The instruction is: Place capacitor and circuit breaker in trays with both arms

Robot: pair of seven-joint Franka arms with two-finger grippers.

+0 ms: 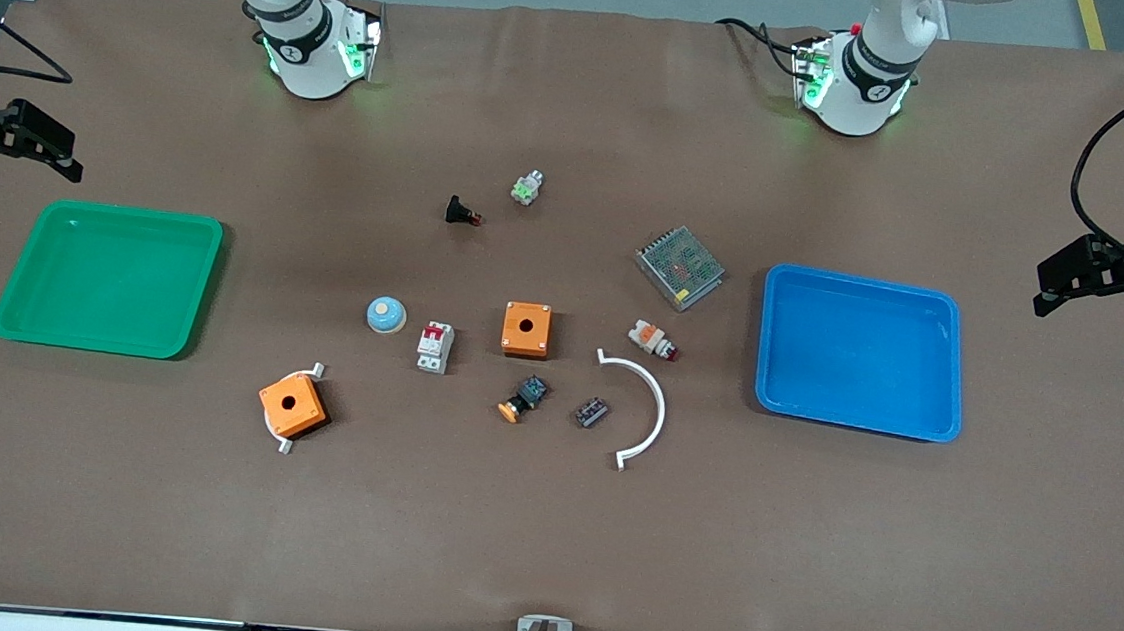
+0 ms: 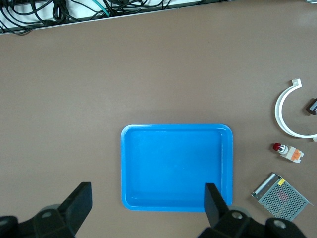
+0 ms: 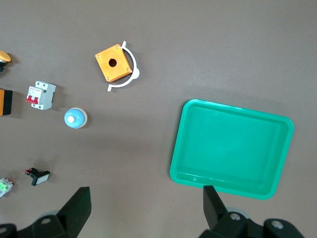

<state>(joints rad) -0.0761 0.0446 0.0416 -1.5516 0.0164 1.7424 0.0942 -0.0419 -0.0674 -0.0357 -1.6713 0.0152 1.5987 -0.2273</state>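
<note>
The capacitor (image 1: 591, 412) is a tiny dark block lying beside a white curved strip (image 1: 645, 412). It shows cut off at the edge of the left wrist view (image 2: 313, 105). The circuit breaker (image 1: 435, 347) is a white-grey block with a red switch section, near the table's middle. It also shows in the right wrist view (image 3: 41, 95). My left gripper (image 1: 1090, 295) is open and empty, up in the air at the left arm's end, looking down on the blue tray (image 2: 176, 166). My right gripper (image 1: 22, 163) is open and empty, high beside the green tray (image 3: 230, 146).
The green tray (image 1: 109, 277) and the blue tray (image 1: 860, 349) are both empty. Two orange boxes (image 1: 526, 329) (image 1: 292, 405), a mesh-topped metal box (image 1: 680, 266), a blue dome (image 1: 385, 315), an orange-capped button (image 1: 524, 397), a red-tipped cylinder (image 1: 652, 340) and a black switch (image 1: 462, 212) lie around.
</note>
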